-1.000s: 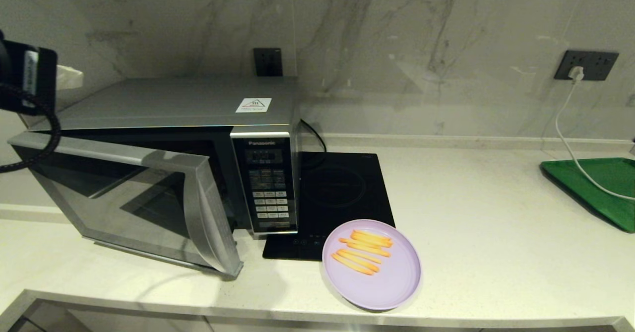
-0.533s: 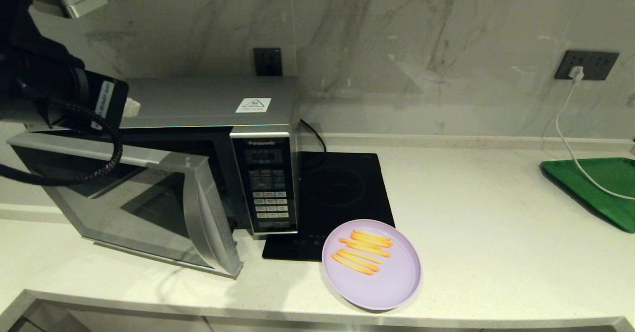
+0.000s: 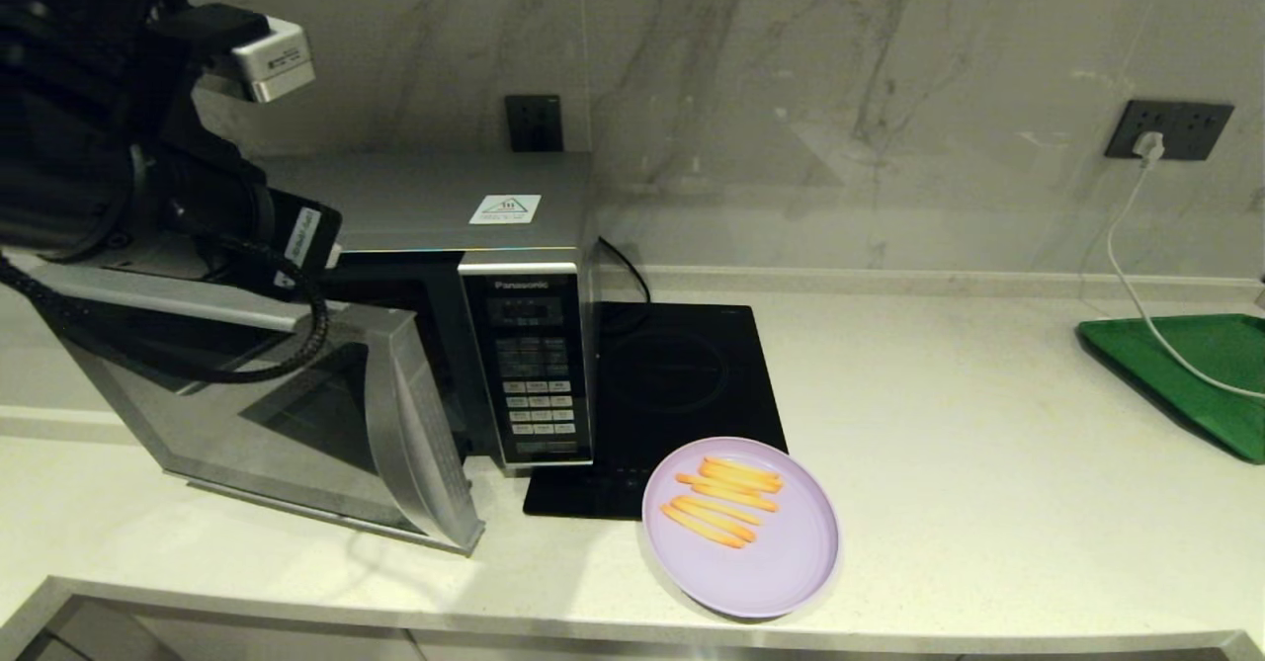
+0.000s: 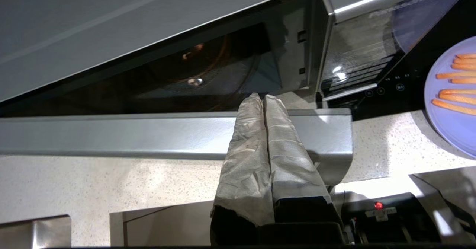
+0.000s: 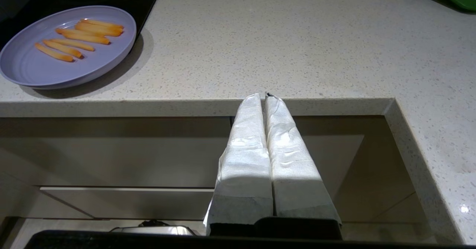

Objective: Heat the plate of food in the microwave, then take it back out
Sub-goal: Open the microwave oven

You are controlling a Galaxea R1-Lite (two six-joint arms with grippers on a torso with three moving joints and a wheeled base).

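Observation:
The lilac plate of food [image 3: 781,562], with orange sticks on it, sits on the counter near the front edge, right of the microwave [image 3: 395,206]. The microwave's door [image 3: 296,414] hangs partly open toward me. My left arm reaches in from the upper left above that door. Its gripper [image 4: 263,97] is shut and empty, fingertips over the door's top edge [image 4: 148,137] in front of the dark cavity [image 4: 208,74]. My right gripper [image 5: 262,96] is shut and empty, parked below the counter's front edge, with the plate [image 5: 33,68] off to its side.
A flat black induction hob [image 3: 682,374] lies between the microwave and the plate. A green tray [image 3: 1196,365] rests at the far right, with a white cable [image 3: 1127,266] running to a wall socket. The keypad panel [image 3: 534,374] faces front.
My left arm has swung right from the far left, now over the open door by the cavity. Door and plate have not moved.

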